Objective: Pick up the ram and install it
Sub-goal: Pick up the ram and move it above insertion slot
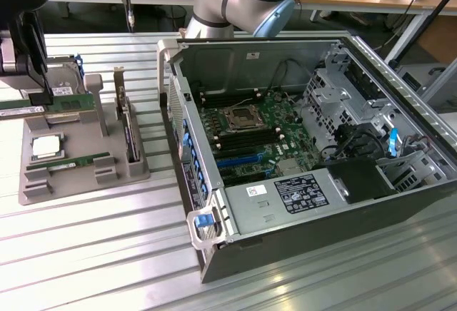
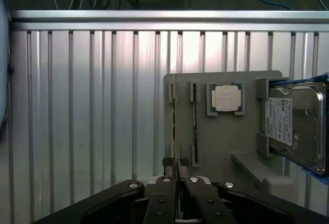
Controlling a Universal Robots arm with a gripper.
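Ram pinched on edge at the grey parts tray, nine o'clock of the open computer case.
Gripper has its jaws pressed almost together across the thin board; it looks light, stiff and fragile, best held by bare edges, clear of chips.

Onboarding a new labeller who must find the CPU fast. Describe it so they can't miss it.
Beside the open computer case, on the exterior view's left, a grey parts holder sits on the slatted metal table. The CPU lies flat in a recess there. It is the one square silver piece; its neighbours are long thin green ram sticks and a boxy hard drive.
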